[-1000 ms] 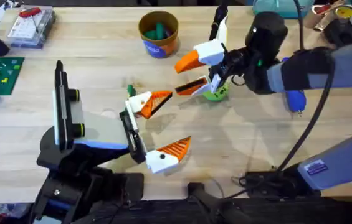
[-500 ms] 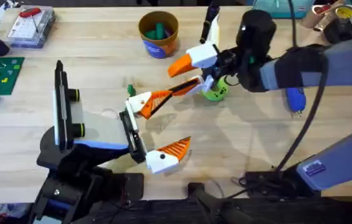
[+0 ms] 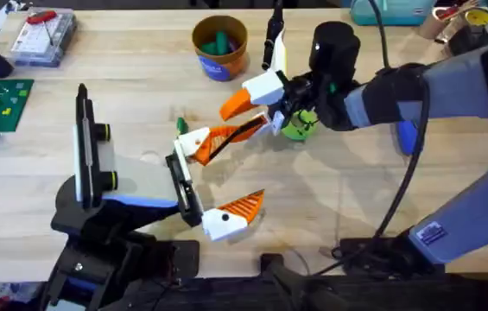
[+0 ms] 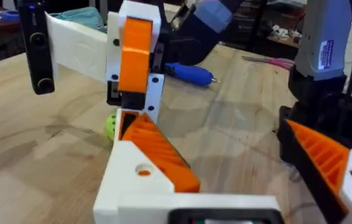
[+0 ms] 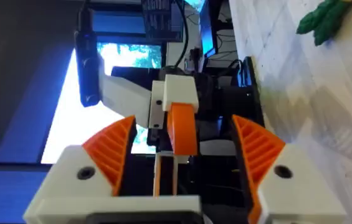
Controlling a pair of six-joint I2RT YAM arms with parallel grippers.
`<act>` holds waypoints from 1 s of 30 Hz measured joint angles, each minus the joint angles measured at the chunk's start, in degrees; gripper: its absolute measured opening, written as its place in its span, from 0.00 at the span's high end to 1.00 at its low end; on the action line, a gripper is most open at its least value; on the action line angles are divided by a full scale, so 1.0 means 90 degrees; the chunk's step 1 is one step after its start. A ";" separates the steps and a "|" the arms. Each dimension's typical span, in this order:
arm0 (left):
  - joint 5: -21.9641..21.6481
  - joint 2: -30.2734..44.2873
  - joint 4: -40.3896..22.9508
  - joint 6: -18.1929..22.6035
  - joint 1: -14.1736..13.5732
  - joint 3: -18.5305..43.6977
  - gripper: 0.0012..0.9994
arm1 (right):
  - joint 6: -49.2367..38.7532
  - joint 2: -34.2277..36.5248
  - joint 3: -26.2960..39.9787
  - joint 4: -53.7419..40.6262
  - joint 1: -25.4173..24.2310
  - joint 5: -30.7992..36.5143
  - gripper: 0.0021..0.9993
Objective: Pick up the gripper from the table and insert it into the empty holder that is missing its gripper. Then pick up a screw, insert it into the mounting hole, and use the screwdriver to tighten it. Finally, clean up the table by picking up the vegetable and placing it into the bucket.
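I am reaching my right claw (image 3: 229,123) across the middle of a wooden table (image 3: 330,199) towards my left claw (image 3: 248,166). My right claw's two orange fingers are standing apart, and I am gripping nothing between them; from my right wrist, the gap is framing the end of my left claw's upper finger. Neither right finger is touching the tip of the gripper (image 3: 218,138), an orange ribbed wedge. The gripper is lying against the white holder (image 3: 193,140) on the upper end of my left claw's black jaw bar. I cannot tell whether it is fully seated. A mounting hole (image 4: 143,169) is showing in the holder, just beside the wedge.

My left claw is spread wide, clasping nothing.

A green vegetable (image 3: 298,130) is lying on the table just beside my left claw. The blue screwdriver (image 3: 408,138) is lying further right, partly hidden by my right arm. The orange bucket (image 3: 219,47) is standing near the far edge.
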 joint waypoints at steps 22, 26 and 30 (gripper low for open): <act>0.0017 0.0000 0.0002 0.0002 0.0000 0.0000 0.01 | -0.0022 0.0000 0.0007 0.0007 0.0040 -0.0002 0.95; 0.0017 0.0000 0.0002 0.0000 0.0000 0.0000 0.01 | 0.0002 0.0000 0.0007 0.0000 0.0036 0.0000 0.99; 0.0017 0.0000 0.0002 0.0000 0.0000 0.0000 0.01 | 0.0000 0.0000 0.0007 0.0000 0.0038 0.0000 0.99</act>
